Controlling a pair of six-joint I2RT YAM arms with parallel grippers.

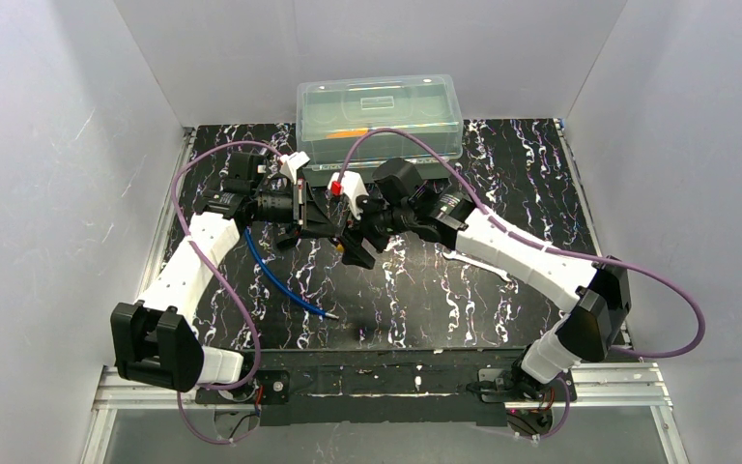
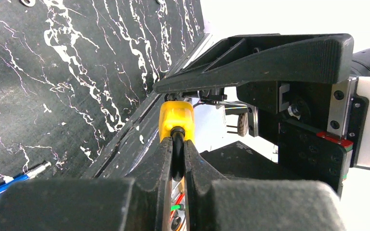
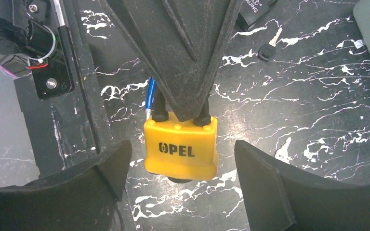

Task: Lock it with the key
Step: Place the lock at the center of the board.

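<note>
The yellow padlock [image 3: 180, 149], marked OPEL, hangs high above the black marbled table [image 3: 318, 96]. My left gripper [image 2: 176, 144] is shut on the lock's black shackle [image 2: 177, 154], coming in from above in the right wrist view. My right gripper [image 3: 182, 149] is open, one finger on each side of the lock body and apart from it. A dark stub [image 3: 179, 179] pokes out under the lock; I cannot tell what it is. The key [image 3: 270, 48], with a dark head and silver blade, lies on the table beyond the lock. Both grippers meet at mid-table [image 1: 343, 237].
A clear lidded plastic box [image 1: 379, 116] stands at the back edge. A blue pen-like rod [image 1: 280, 280] lies on the table left of centre, below the grippers. White walls close in the table on three sides.
</note>
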